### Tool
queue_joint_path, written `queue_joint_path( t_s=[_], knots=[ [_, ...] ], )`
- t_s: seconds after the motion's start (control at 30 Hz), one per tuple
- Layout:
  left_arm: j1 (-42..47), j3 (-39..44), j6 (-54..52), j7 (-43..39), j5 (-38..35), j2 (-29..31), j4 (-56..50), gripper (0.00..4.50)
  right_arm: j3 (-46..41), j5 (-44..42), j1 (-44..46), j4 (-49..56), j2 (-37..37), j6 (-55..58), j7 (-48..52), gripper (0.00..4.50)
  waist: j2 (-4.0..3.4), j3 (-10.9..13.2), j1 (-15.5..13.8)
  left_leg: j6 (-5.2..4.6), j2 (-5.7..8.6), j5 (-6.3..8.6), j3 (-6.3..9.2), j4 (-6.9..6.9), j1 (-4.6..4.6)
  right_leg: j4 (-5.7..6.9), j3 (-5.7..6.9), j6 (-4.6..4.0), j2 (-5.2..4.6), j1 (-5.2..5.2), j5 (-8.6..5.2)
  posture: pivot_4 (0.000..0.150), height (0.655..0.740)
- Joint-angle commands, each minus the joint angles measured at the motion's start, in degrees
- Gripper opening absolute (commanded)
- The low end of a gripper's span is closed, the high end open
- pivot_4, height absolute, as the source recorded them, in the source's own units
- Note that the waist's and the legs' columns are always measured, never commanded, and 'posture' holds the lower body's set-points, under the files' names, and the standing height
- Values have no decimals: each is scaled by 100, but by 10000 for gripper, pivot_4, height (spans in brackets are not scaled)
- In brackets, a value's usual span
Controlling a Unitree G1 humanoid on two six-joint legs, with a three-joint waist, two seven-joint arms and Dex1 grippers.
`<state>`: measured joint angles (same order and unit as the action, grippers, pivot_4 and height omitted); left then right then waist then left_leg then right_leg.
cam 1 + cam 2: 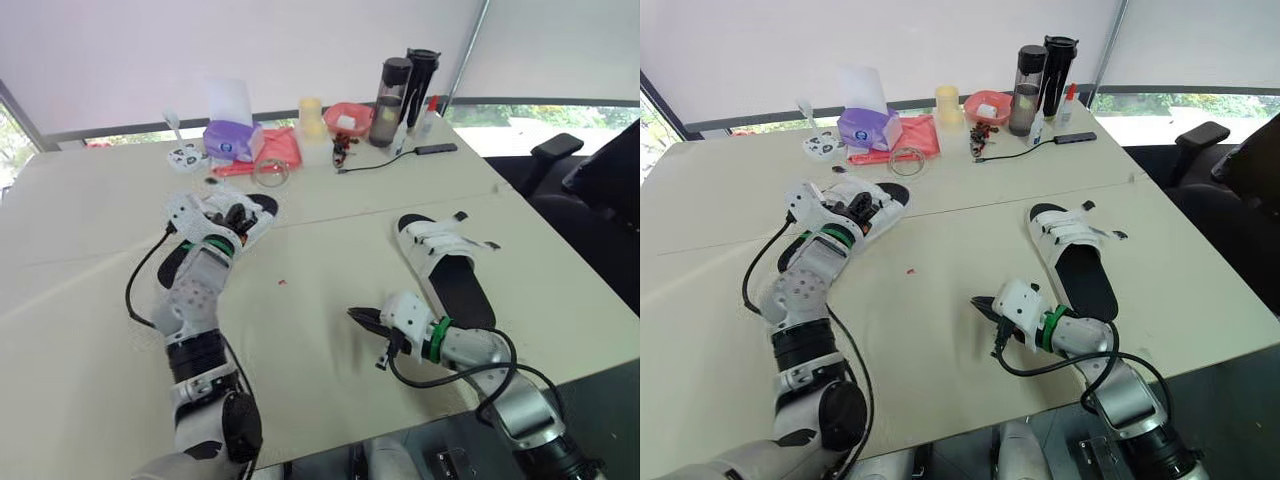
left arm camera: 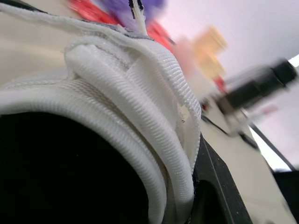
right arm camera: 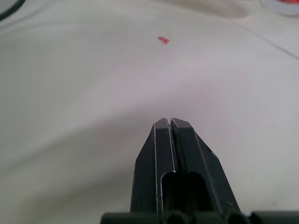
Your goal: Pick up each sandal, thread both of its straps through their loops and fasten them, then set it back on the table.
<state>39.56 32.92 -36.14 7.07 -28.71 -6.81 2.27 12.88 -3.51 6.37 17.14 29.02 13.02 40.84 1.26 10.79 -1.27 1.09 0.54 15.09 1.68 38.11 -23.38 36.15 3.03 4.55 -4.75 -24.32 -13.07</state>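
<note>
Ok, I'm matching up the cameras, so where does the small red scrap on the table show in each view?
Left eye view: red scrap on the table, between the arms.
Right eye view: red scrap, same spot, left of centre.
Left wrist view: not in it.
Right wrist view: red scrap, beyond the fingertips.
Shared landmark: right gripper, fingers shut, pointing toward the scrap.

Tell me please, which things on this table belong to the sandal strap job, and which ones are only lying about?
For the job:
sandal on the robot's left
sandal on the robot's right

Only lying about, along the table's far edge:
purple tissue pack
red cloth
red bowl
grey bottle
black bottle
cable hub
</note>
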Motion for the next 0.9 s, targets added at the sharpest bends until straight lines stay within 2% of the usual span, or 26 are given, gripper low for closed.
queue_joint_path(
  t_s=[0.03, 0.4, 0.57, 0.73, 0.87, 0.9],
  knots=[
    [329, 41, 914, 372, -9, -69, 223, 448, -20, -33, 91, -19, -46, -165, 17, 0, 0, 0, -34, 0, 2, 0, -4, 0, 0, -1, 0, 0, 0, 0, 0, 1500, 7400],
    [1029, 354, 3454, 163, -381, 7, 2419, 448, 4, 0, 241, -193, -149, -225, -8, 0, 1, 0, -93, 0, 6, 0, -18, 2, -1, -3, 3, 0, 3, 1, 1, 1500, 7400],
    [1018, 162, 3831, -35, -366, 110, 2859, 448, -15, 8, 207, -183, -98, -252, 19, 0, 1, 0, -85, -1, 6, 0, -18, 2, -1, -2, 4, 1, 4, 0, 1, 1500, 7400],
    [725, 35, 3808, -38, -328, 176, 2756, 21765, -12, 20, 225, -227, -93, -272, 32, 0, 1, 0, -84, -1, 6, 0, -18, 3, -1, -2, 4, 2, 4, 2, 2, 1500, 7400],
    [341, -132, 3521, 176, -338, 169, 2223, 42978, -10, 35, 209, -293, -89, -323, 55, 0, 1, 0, -84, 0, 5, 0, -17, 3, 1, 0, 4, 2, 4, 3, 2, 1500, 7400],
    [199, -225, 3301, 227, -375, 159, 1959, 44592, -12, 35, 208, -309, -89, -333, 58, 0, 0, -2, -76, 0, 4, 0, -16, 3, 1, 0, 4, 2, 4, 3, 2, 1500, 7400]
  ],
)
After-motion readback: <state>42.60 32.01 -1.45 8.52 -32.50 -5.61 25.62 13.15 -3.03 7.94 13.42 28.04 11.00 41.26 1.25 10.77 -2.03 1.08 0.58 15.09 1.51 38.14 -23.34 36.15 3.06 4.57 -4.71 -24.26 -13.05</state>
